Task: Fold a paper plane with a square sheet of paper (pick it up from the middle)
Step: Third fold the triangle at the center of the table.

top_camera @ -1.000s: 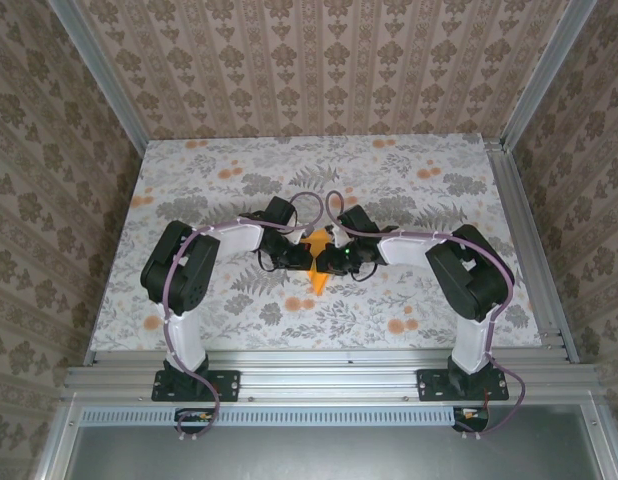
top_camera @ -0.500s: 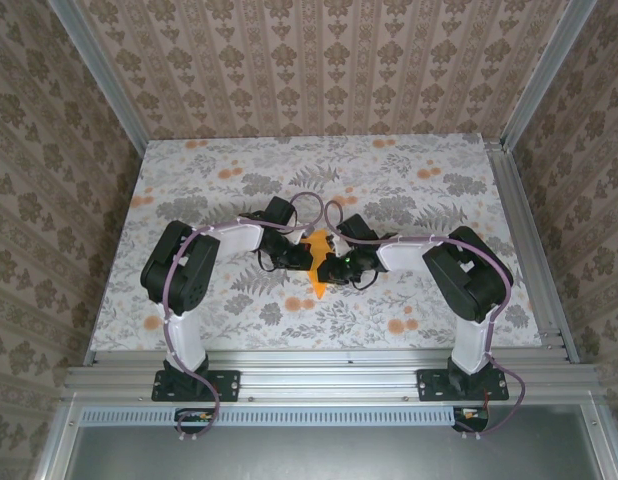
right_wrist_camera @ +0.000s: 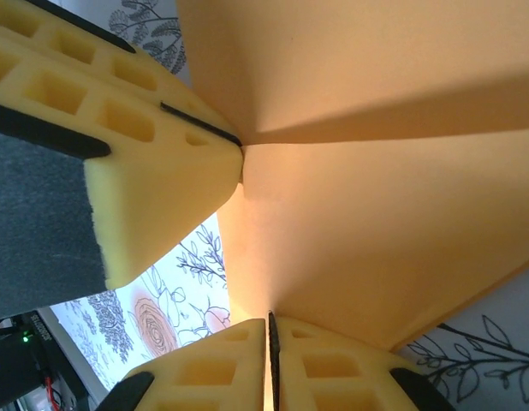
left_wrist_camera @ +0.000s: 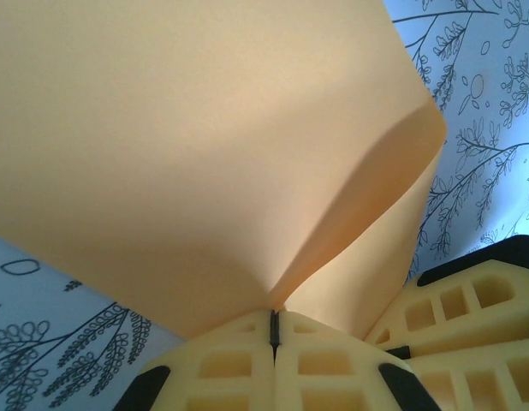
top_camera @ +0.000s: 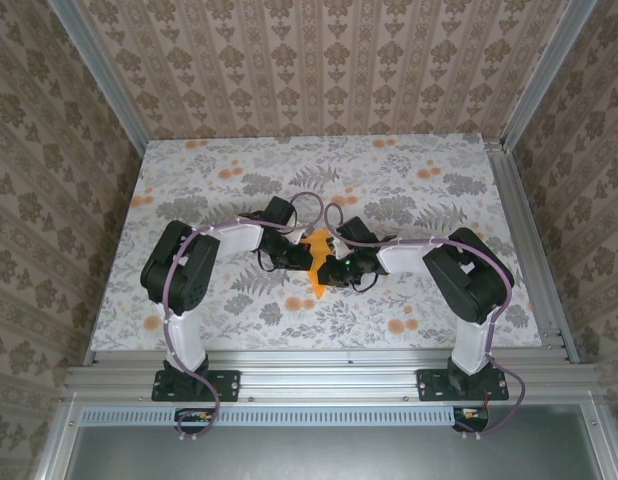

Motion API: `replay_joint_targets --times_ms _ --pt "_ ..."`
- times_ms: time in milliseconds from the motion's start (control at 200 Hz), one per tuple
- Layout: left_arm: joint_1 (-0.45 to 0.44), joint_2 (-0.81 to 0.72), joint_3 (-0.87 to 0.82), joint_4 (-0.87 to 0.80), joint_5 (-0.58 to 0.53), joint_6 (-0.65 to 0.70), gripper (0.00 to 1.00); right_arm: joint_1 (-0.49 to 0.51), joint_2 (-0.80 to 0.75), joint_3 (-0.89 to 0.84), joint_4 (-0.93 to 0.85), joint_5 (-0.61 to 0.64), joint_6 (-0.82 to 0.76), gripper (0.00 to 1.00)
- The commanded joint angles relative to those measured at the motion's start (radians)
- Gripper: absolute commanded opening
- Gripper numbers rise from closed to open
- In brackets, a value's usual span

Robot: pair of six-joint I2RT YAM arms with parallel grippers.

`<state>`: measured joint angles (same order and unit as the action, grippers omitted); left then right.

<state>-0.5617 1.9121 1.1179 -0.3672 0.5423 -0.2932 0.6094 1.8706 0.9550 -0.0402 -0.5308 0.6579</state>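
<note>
The square sheet of paper (top_camera: 316,264) is bright orange and folded into a pointed shape, its tip toward the near edge. It hangs above the table's middle between both grippers. My left gripper (top_camera: 297,256) is shut on its left side. In the left wrist view the left gripper (left_wrist_camera: 275,315) pinches a crease while the paper (left_wrist_camera: 205,145) billows above. My right gripper (top_camera: 332,268) is part open on the right side. In the right wrist view the right gripper (right_wrist_camera: 271,324) is slightly open at the paper's (right_wrist_camera: 376,180) lower edge. The left gripper's fingers (right_wrist_camera: 153,171) pinch it at upper left.
The table (top_camera: 189,190) has a floral cloth with small orange flower prints. Patterned walls close in the left, back and right sides. A metal rail (top_camera: 319,375) runs along the near edge where both arm bases are bolted.
My right gripper has shifted slightly toward the near edge. The paper's point has shifted a little with it. My left grip held.
</note>
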Motion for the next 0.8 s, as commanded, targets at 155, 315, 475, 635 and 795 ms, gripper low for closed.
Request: replay_joint_targets --times_ms 155,315,475,635,795 --pt "0.013 0.031 -0.013 -0.058 -0.052 0.023 0.05 0.015 -0.024 -0.041 -0.074 0.039 -0.022 0.14" --pt "0.013 0.028 -0.010 -0.058 -0.041 0.020 0.08 0.018 -0.022 -0.050 -0.069 0.041 -0.022 0.14" --pt "0.013 0.017 0.000 -0.057 -0.023 0.009 0.09 0.020 -0.012 -0.054 -0.062 0.043 -0.021 0.14" --pt "0.013 -0.003 0.013 -0.053 -0.003 -0.007 0.12 0.021 0.000 -0.062 -0.060 0.050 -0.021 0.13" --pt "0.013 -0.033 0.039 -0.066 -0.004 -0.012 0.17 0.021 0.013 -0.060 -0.070 0.060 -0.028 0.13"
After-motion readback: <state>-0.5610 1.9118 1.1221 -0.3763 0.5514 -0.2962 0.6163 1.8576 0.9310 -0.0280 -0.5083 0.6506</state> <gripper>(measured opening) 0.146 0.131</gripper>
